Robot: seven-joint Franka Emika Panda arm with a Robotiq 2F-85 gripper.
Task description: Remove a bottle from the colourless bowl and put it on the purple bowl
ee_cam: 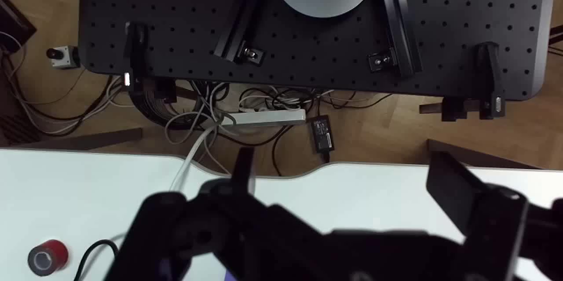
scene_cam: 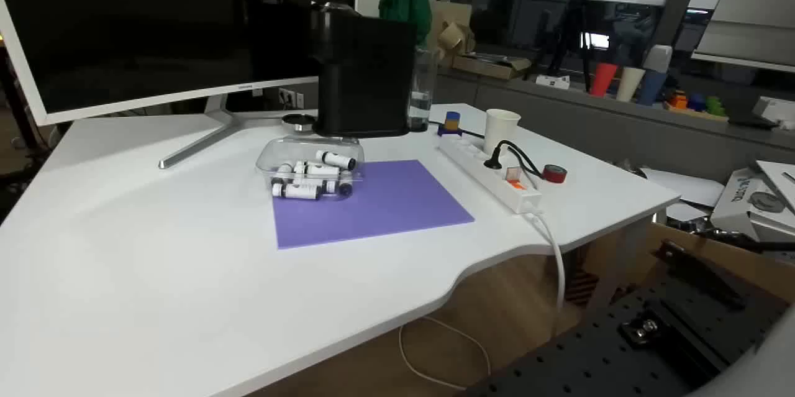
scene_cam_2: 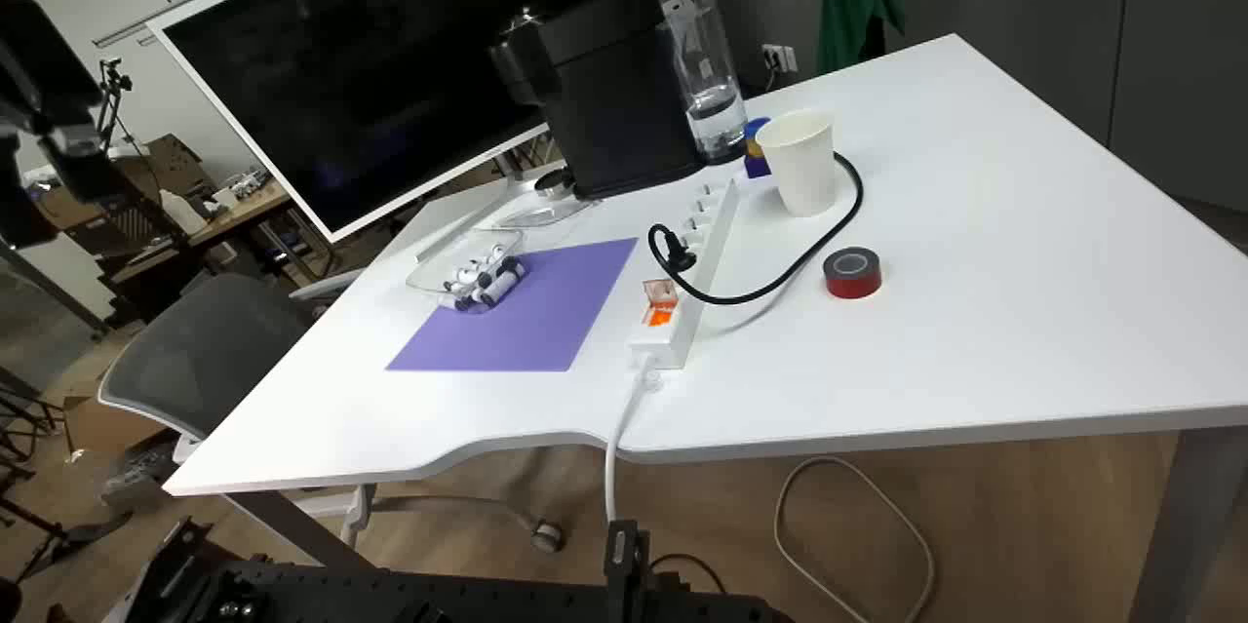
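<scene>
Our black two-finger gripper [ee_cam: 345,180] has its jaws spread wide, nothing held, well apart from the small white cylindrical bottles [scene_cam: 298,191]. All those we see lie in the small clear plastic tub [scene_cam: 267,159], which overlaps a corner of the flat matte purple rectangular sheet [scene_cam: 379,207]. Risks as we judge them: bottles lie crossed and touching, so we could pinch two or lose one mid-lift. See-through walls are hard to read; catch the rim and we probably drag the whole light-looking tub. Sheet shows no lip, so a bottle laid sideways could roll off. The tall black box-shaped machine [scene_cam: 369,74] near the tub could also cramp our approach. Which bottle is wanted, we can't tell; topmost bottle [scene_cam: 336,159] looks easiest: lying on its side, slightly tilted, white label, dark end, print too small for us to read.
</scene>
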